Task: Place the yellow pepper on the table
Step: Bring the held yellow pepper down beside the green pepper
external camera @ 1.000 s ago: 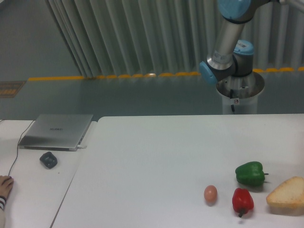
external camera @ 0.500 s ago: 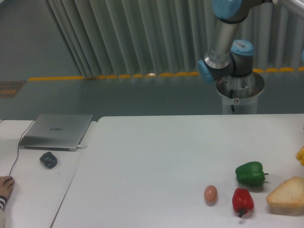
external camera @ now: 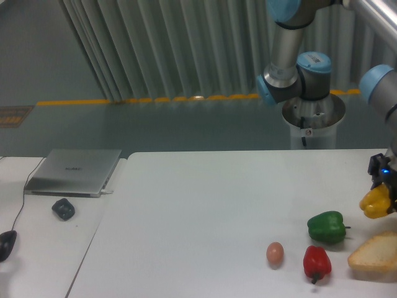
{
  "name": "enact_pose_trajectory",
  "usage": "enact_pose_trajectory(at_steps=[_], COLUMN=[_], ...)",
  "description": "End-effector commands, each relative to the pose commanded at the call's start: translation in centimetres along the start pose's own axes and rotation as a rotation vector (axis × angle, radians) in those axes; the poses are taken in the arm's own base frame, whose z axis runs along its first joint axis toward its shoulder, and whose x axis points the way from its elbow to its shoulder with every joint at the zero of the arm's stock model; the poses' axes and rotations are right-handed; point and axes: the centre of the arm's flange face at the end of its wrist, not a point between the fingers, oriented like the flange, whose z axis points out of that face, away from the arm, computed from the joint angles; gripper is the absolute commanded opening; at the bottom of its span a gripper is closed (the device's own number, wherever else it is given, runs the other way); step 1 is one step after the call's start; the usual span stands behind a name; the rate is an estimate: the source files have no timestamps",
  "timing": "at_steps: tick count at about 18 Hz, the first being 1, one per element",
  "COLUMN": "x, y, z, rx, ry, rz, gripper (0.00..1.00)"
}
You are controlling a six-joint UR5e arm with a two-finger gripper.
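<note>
The yellow pepper [external camera: 376, 202] is held in the gripper [external camera: 382, 186] at the right edge of the view, lifted above the table [external camera: 198, 211]. It is seen just above the bread [external camera: 374, 256] and right of the green pepper [external camera: 327, 227], which lies behind the red pepper [external camera: 317, 263] and the egg [external camera: 275, 252].

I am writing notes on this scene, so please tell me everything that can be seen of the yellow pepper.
The yellow pepper is a glossy, lobed, plastic-looking bell pepper near the right edge of the picture. It hangs in the air, held from above by the robot's hand, whose dark body shows a small blue light. It is above the white table, not resting on it, with the green pepper to its lower left and the bread below it. Its stem is hidden, and only the hand seems to touch it.
</note>
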Motion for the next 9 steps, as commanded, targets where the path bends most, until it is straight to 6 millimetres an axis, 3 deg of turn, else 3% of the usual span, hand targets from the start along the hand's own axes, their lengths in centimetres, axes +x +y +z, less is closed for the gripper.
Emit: enact_pose_trajectory(at_steps=[8, 9], x=[0.8, 0.8], y=[-1.2, -1.2], z=[2.1, 2.2], rx=[-0.005, -0.005], ry=[-0.018, -0.016], rz=[0.002, -0.001], gripper=[0.28, 0.34])
